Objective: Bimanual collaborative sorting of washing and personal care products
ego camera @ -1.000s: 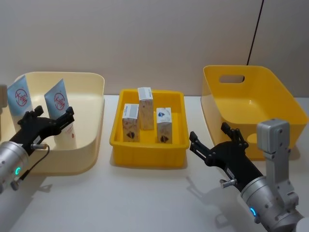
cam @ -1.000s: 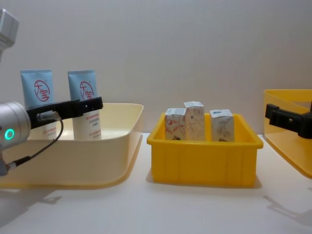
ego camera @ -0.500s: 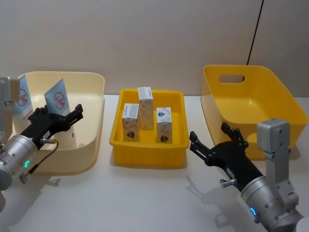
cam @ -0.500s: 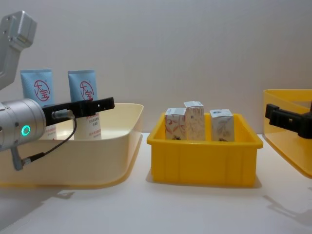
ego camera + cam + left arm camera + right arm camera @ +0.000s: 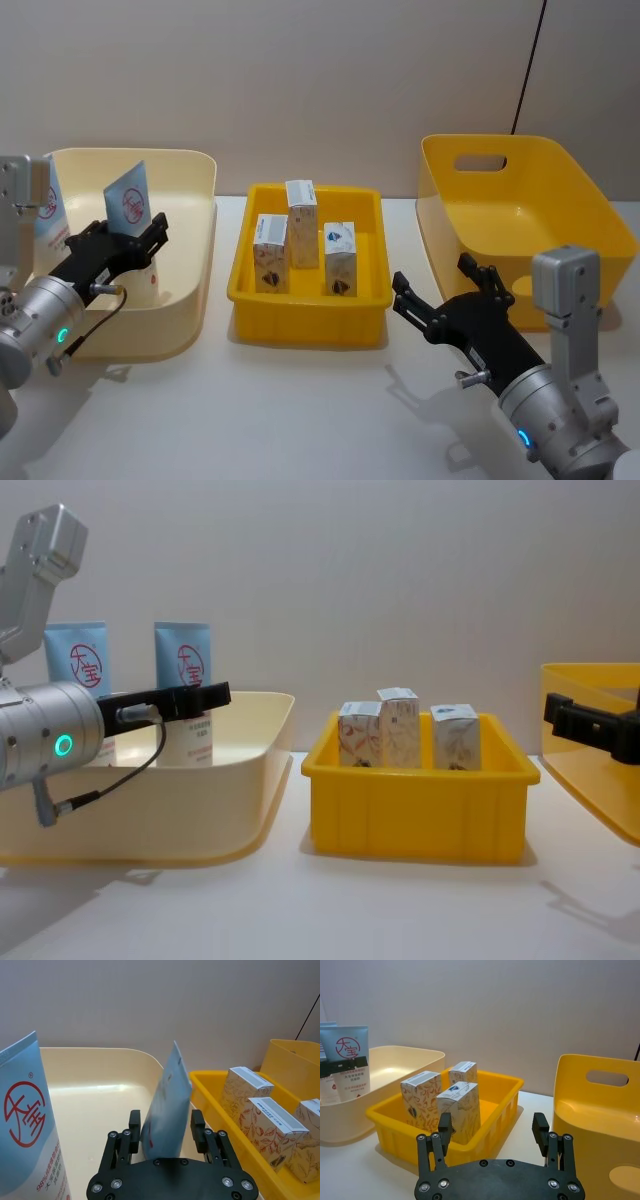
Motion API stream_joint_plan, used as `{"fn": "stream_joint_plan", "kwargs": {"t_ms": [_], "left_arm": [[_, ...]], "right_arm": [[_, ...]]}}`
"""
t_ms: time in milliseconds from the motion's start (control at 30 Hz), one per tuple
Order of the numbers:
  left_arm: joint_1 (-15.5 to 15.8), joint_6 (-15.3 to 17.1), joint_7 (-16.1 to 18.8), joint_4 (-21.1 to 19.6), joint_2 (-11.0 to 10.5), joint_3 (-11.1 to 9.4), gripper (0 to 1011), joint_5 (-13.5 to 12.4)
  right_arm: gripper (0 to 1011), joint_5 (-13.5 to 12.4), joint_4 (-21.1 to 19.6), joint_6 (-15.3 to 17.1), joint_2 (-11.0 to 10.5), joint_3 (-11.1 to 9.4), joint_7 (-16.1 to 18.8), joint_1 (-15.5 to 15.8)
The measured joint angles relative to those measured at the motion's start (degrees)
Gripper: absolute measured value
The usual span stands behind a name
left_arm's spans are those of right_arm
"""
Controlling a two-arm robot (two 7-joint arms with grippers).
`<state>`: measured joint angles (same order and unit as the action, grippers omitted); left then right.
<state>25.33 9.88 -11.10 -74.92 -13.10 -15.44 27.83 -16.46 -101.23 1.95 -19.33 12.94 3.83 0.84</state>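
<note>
Black left fingers (image 5: 134, 1127) pinch one pale-blue tube (image 5: 167, 1100) by its flat faces.
It leans inside the cream tub (image 5: 196, 230), at 9 o'clock from the yellow tray (image 5: 305, 325) of cartons (image 5: 302, 210); soft sides could slip, likely clipping the second tube (image 5: 27, 1120) or tub wall. Right fingers (image 5: 444, 1132) spread, idle at 4 o'clock.

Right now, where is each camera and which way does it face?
Head: high, looking down-forward at cream tray, yellow bin; left tool, right tool show.
Chest: low, looking across the table; both tools show.
Left wrist: behind left tool, facing the tube it holds.
Right wrist: behind right tool, facing the cartons.
Head, chest share the cartons.
</note>
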Motion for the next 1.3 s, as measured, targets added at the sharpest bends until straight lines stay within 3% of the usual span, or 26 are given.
{"fn": "stream_joint_plan", "kwargs": {"t_ms": [300,833,1300], "left_arm": [[0.3,0.1,-0.1,0.3,0.1,-0.1,363,-0.1],[0.4,-0.3,-1.0,0.3,0.1,0.1,272,-0.2],[1.7,-4.1,-6.2,-2.4,-1.7,1.3,272,1.2]], "right_arm": [[1001,0.0,0.0,0.0,0.0,0.0,0.0,0.0],[1001,0.0,0.0,0.0,0.0,0.0,0.0,0.0],[1001,0.0,0.0,0.0,0.0,0.0,0.0,0.0]]}}
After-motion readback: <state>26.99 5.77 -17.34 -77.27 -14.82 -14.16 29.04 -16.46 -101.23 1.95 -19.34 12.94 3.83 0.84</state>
